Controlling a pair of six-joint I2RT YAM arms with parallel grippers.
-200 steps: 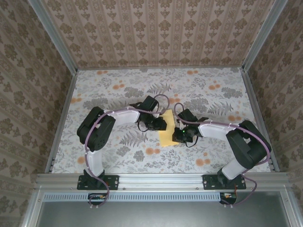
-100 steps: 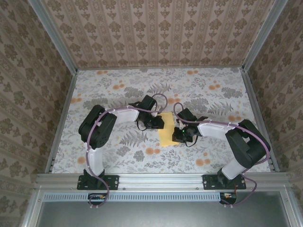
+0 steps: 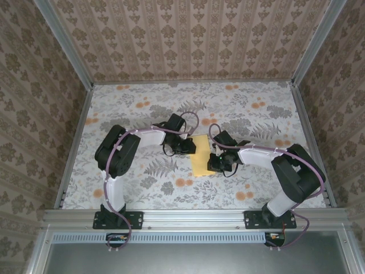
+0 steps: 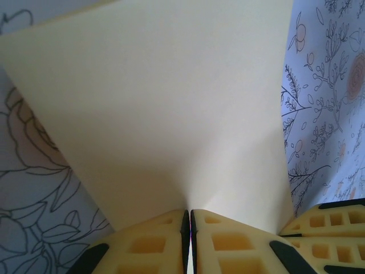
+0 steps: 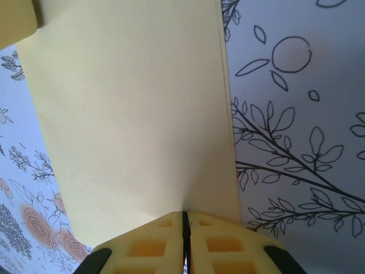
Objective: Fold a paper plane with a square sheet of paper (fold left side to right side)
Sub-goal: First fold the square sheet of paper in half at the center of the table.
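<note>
The square sheet of paper (image 3: 201,157) lies folded into a narrow yellow strip on the flowered cloth between my two arms. My left gripper (image 3: 190,147) is at the strip's upper left edge. In the left wrist view its jaws stand shut, tips against the paper (image 4: 171,103), which spreads away ahead. My right gripper (image 3: 214,163) is at the strip's lower right edge, also shut, tips meeting the paper (image 5: 131,114). Two layers show along the paper's right edge in the right wrist view. Whether either gripper nips a layer between its pads does not show.
The flowered cloth (image 3: 142,114) covers the table inside patterned walls, with a metal rail (image 3: 194,217) at the near edge. The right gripper's fingers (image 4: 331,228) show at the bottom right of the left wrist view.
My left gripper has slid a little to the left and away across the paper, uncovering more of it, and its jaws have closed. The right arm has stayed put.
</note>
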